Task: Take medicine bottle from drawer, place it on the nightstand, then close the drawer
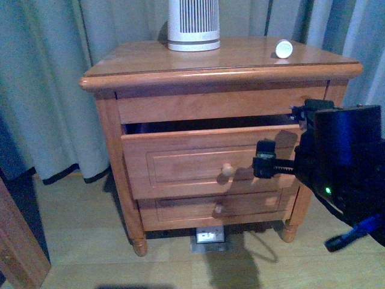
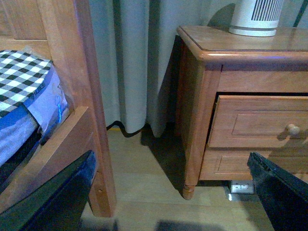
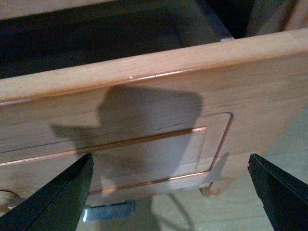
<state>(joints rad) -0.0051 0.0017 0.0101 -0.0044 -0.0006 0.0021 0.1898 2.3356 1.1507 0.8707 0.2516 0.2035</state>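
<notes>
Lying on its side with a round white end facing the front camera, the small white cylindrical plastic medicine bottle [image 1: 283,49] rests on the top of the orange-brown wooden two-drawer nightstand [image 1: 144,62], near the right front corner; its label cannot be made out. At about ten o'clock from it, further back on the same top, stands a tall white ribbed tapered device [image 1: 193,24].

Below the top, the upper wooden drawer with a recessed panel front [image 1: 180,161] is pulled partly out, a dark gap showing above its front edge, and its round wooden knob [image 1: 227,171] sits low on the panel. The right gripper [image 1: 264,160], black, hovers just in front of the drawer's right half, at about three o'clock from the knob and at about six o'clock from the bottle, well apart from it. In the right wrist view its two dark fingers [image 3: 62,197] are spread wide with nothing between them, facing the panel front, where their shadow falls.

The left gripper [image 2: 168,197] is also spread and empty, held low off the nightstand's left side. Grey-green curtains [image 1: 42,90] hang behind, the floor [image 1: 78,229] is pale wood, and a wooden bed frame [image 2: 91,96] with checked bedding [image 2: 19,77] stands to the left.
</notes>
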